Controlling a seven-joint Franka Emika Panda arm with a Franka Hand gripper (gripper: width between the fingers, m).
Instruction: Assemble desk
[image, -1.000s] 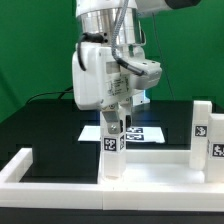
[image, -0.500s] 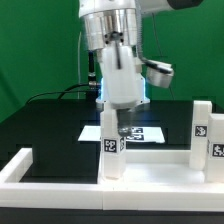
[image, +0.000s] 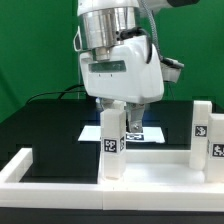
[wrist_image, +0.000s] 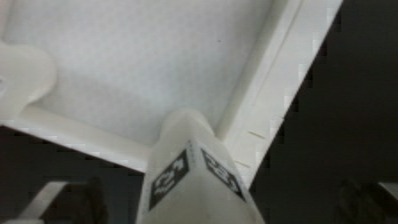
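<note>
Green screen setup, black counter

Whole back wall is a flat green backdrop (image: 35, 45), evenly lit, with a black counter (image: 50, 125) in front; a thin black cable (image: 55, 95) runs along its far edge, a white border rail (image: 40, 168) boxes the near side, and the marker board (image: 150, 132) lies flat mid-counter

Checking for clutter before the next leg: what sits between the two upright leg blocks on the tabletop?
Nothing stands there. In the exterior view, only bare tabletop lies between the leg block under the gripper and the far leg blocks.
</note>
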